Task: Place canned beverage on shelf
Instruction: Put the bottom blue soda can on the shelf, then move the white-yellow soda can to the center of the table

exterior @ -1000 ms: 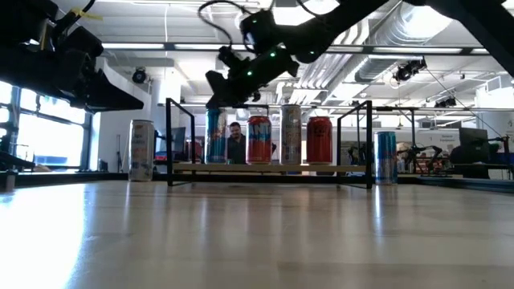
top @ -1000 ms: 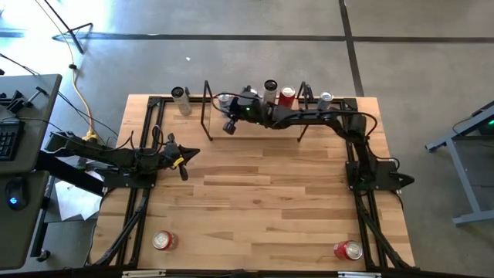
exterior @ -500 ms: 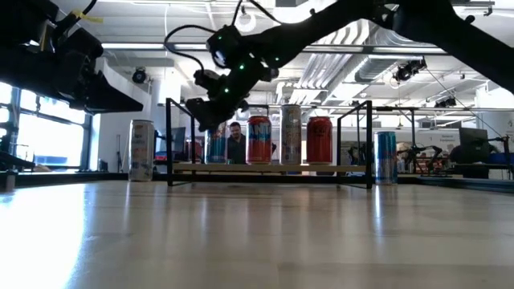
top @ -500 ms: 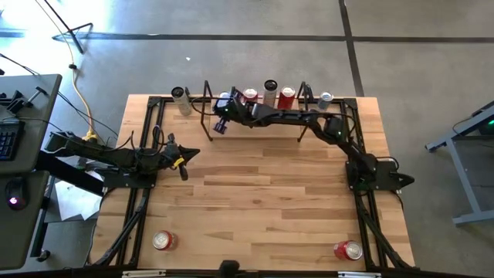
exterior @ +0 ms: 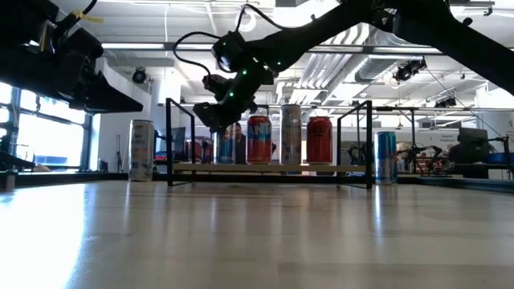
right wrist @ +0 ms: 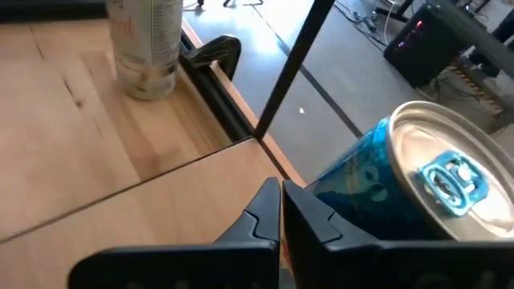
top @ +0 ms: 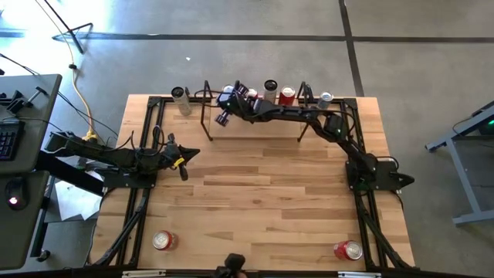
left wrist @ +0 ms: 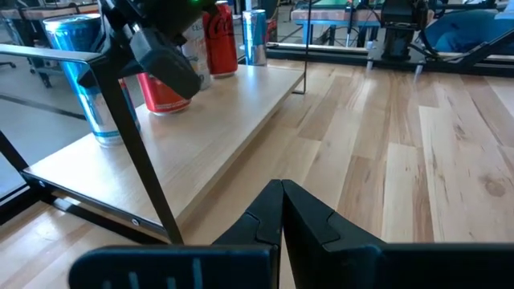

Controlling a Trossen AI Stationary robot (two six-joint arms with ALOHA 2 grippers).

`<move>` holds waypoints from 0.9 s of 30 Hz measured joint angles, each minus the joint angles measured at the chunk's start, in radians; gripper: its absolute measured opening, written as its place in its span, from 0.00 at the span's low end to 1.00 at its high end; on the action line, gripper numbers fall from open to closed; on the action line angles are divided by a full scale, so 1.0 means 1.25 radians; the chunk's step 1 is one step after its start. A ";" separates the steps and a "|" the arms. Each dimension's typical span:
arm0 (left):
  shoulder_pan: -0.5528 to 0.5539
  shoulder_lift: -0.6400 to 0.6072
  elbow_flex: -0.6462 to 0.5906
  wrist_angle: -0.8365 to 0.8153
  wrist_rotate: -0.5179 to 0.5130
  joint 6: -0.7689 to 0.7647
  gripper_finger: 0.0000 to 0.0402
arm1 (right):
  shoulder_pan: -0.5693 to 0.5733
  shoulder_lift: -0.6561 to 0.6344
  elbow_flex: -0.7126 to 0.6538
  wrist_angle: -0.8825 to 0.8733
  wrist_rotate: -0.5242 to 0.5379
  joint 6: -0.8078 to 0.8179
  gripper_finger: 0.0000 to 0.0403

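The shelf [left wrist: 201, 136] is a low light-wood plank with black rod frames [right wrist: 293, 64] at the table's far edge. On it stand a blue can [right wrist: 377, 193] at the left end, a red can [exterior: 259, 139], a silver can [exterior: 290, 135] and another red can [exterior: 319, 139]. My right gripper [right wrist: 281, 193] is shut and hangs over the shelf's left end, close beside the blue can [exterior: 227, 146]; it also shows in the high view [top: 231, 99]. My left gripper [left wrist: 281, 189] is shut and empty above the table's left side [top: 185, 158]. My right gripper's shut fingers [right wrist: 309, 213] stand right beside the blue can's side wall [right wrist: 345, 189], below its top rim, slanting down from above. I cannot tell whether they touch it. The can stands upright on the shelf.
A silver can [top: 181, 99] stands on the table left of the shelf and a blue can [top: 326, 99] right of it. Two red cans [top: 163, 240] [top: 349, 249] stand near the table's near edge. The table's middle [top: 262, 193] is bare wood.
My right gripper has gone a little toward the far edge, and has come down to the level of the blue can's top.
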 joint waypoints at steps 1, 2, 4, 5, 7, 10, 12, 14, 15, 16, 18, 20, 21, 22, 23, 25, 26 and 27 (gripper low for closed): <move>0.000 0.000 0.000 -0.002 0.000 0.000 0.00 | 0.002 -0.001 0.000 0.005 0.001 -0.008 0.00; 0.000 0.000 0.000 -0.004 0.000 0.000 0.00 | 0.007 -0.005 0.000 0.010 0.001 -0.017 0.00; 0.000 0.000 0.000 -0.009 0.000 0.000 0.00 | 0.021 -0.018 0.000 0.015 0.000 -0.035 0.00; 0.000 0.000 0.000 -0.010 0.000 -0.001 0.00 | 0.028 -0.023 0.001 0.021 -0.003 -0.048 0.00; 0.000 0.000 0.000 -0.010 0.000 -0.008 0.00 | 0.041 -0.026 0.002 0.035 -0.010 -0.059 0.00; -0.001 0.000 0.000 -0.010 0.001 -0.021 0.00 | 0.056 -0.025 -0.012 0.100 -0.077 -0.058 0.00; -0.004 0.000 0.000 -0.014 0.000 -0.021 0.00 | 0.068 -0.029 -0.069 0.218 -0.108 -0.059 0.00; -0.005 0.000 0.000 -0.018 0.001 -0.021 0.00 | 0.080 -0.044 -0.142 0.284 -0.110 -0.058 0.00; -0.005 0.002 0.000 -0.020 0.001 -0.020 0.00 | 0.087 -0.052 -0.185 0.340 -0.112 -0.051 0.00; -0.005 0.002 0.000 -0.021 0.002 -0.017 0.00 | 0.093 -0.068 -0.231 0.375 -0.113 -0.045 0.00; -0.005 0.002 0.000 -0.020 0.002 -0.008 0.00 | 0.109 -0.105 -0.322 0.466 -0.115 -0.033 0.00; -0.005 0.002 0.000 -0.016 0.004 0.004 0.00 | 0.130 -0.141 -0.407 0.536 -0.112 -0.025 0.00; -0.005 0.002 0.000 -0.014 0.007 0.006 0.00 | 0.141 -0.162 -0.449 0.554 -0.108 -0.024 0.00; -0.005 0.002 0.000 -0.015 0.010 0.006 0.00 | 0.151 -0.181 -0.487 0.570 -0.104 -0.024 0.00; -0.005 0.002 0.000 -0.015 0.014 0.006 0.00 | 0.163 -0.201 -0.523 0.583 -0.102 -0.022 0.00; -0.005 0.002 0.000 -0.015 0.031 -0.005 0.00 | 0.188 -0.249 -0.584 0.593 -0.089 -0.006 0.00; -0.005 0.002 0.000 -0.015 0.036 -0.017 0.00 | 0.201 -0.274 -0.612 0.595 -0.086 0.000 0.00; -0.005 0.002 0.000 -0.014 0.045 -0.023 0.00 | 0.214 -0.300 -0.639 0.601 -0.085 0.008 0.00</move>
